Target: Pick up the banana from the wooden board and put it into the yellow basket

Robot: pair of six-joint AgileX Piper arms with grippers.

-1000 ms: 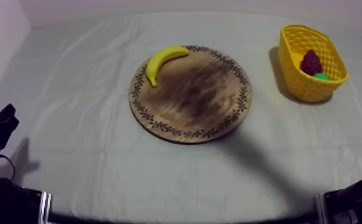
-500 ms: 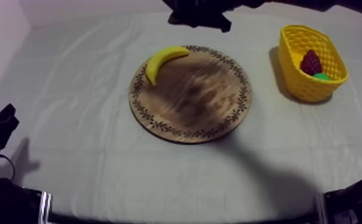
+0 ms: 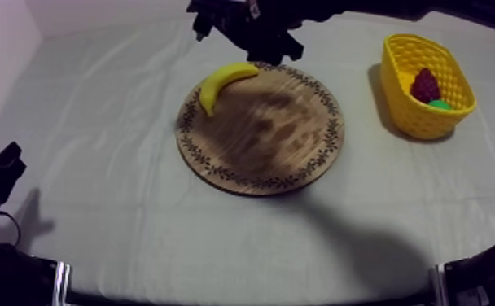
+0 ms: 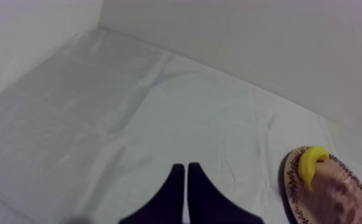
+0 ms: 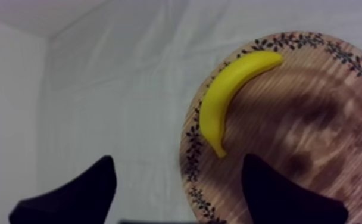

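The yellow banana [image 3: 225, 83] [image 5: 231, 95] lies curved on the far left rim of the round wooden board [image 3: 267, 142] [image 5: 314, 125]. My right gripper [image 3: 241, 39] [image 5: 177, 161] hovers just beyond the board's far edge, above the banana. It is open, the fingers spread wide with nothing between them and the banana just ahead of them. The yellow basket [image 3: 405, 110] stands at the far right, holding a bunch of grapes [image 3: 424, 84] and something green [image 3: 440, 104]. My left gripper [image 3: 2, 167] [image 4: 186, 171] rests shut at the near left, with the banana [image 4: 310, 167] far off.
The grey-white cloth [image 3: 112, 122] covers the table, lightly wrinkled. A pale wall [image 4: 249, 42] bounds the far side and the left edge. Dark parts of the arms [image 3: 483, 273] sit at the near corners.
My right arm has come in from the upper right and moved left over the board's far edge to the banana. Its fingers have spread apart. The banana and left arm stayed still.
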